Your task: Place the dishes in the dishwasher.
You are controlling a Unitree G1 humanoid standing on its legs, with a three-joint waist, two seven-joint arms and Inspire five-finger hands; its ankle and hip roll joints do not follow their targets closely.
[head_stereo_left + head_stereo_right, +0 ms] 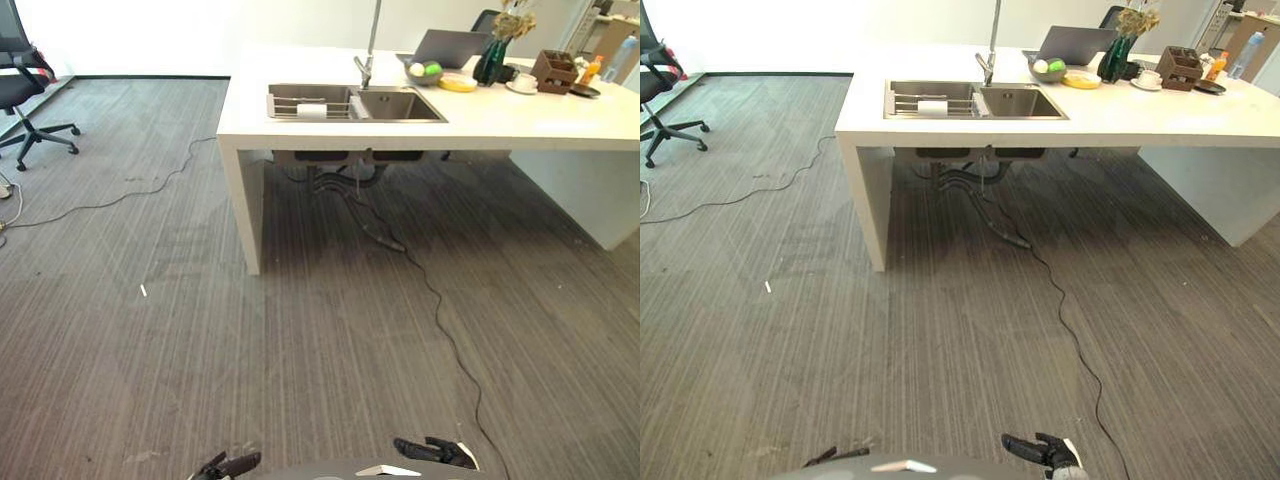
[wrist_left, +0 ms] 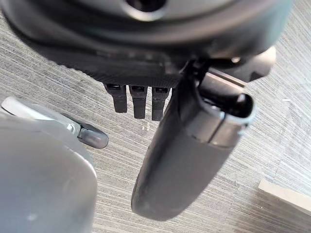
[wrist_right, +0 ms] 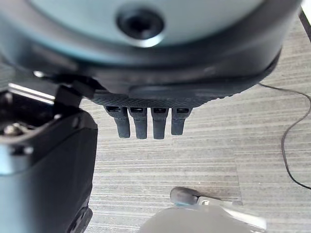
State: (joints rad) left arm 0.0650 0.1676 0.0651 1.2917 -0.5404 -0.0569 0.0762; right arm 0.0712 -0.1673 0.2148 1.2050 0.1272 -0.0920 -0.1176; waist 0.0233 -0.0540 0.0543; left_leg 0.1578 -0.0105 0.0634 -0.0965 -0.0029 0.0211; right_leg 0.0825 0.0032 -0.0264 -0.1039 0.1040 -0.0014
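- Since the task's things are dishes, the nearest candidates sit far off: a white dish (image 1: pixel 312 110) lies on the wire rack in the left basin of the sink (image 1: pixel 400 107), and a cup on a saucer (image 1: pixel 522 84) stands at the far right of the worktop (image 1: pixel 540 125).
- Just right of the sink, near the tap (image 1: pixel 368 62), there is a bowl of fruit (image 1: pixel 425 71), a yellow plate (image 1: pixel 458 83), a dark vase (image 1: pixel 492 58) and a laptop (image 1: pixel 450 45) behind them.
- No dishwasher can be picked out from here; I cannot tell where it stands.
- The left hand (image 1: pixel 228 465) and the right hand (image 1: pixel 432 452) hang low at the near edge, above the grey carpet (image 1: pixel 300 330), well apart from the worktop.
- In each wrist view the fingers hang straight and relaxed, holding nothing: left hand (image 2: pixel 138 99), right hand (image 3: pixel 146 121).
- The step in hand looks like the approach, so the task seems barely begun.
- To do it well, walk toward the sink side, squaring up to the worktop edge before reaching.
- A black cable (image 1: pixel 440 310) runs across the carpet from under the sink toward the near right; stepping left of it avoids a snag.
- An office chair (image 1: pixel 25 90) stands far left, out of the way.
- Reach for the dish in the rack first, with fingers spread before contact.
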